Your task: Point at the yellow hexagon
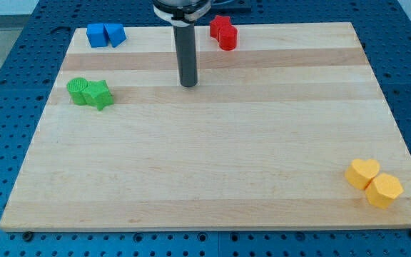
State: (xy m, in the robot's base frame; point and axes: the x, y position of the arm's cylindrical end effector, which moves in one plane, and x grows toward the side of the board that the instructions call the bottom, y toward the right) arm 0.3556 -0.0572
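We see a pale wooden board (212, 178) lying on a blue perforated table (6, 86). Our rod (187, 53) comes down from the view's top, and my tip (188, 85) rests on the board a little above and to the left of the board's middle. There are no fingers on this arm, only the plain rod, so nothing is held.

The yellow hexagon (384, 190) sits far off at about 4 o'clock from my tip, close to the board's corner at the view's bottom right. Touching it at its 10 o'clock is a yellow heart (362, 173).

At 9 o'clock from my tip, near the board's left edge, a green round block (78, 91) touches a green star (100, 94). At about 10 o'clock, in the top left corner, a blue cube (95, 35) touches a blue triangle block (115, 34). At 1 o'clock, near the top edge, two red blocks (223, 32) press together; we cannot tell their shapes. My tip is well apart from every block.
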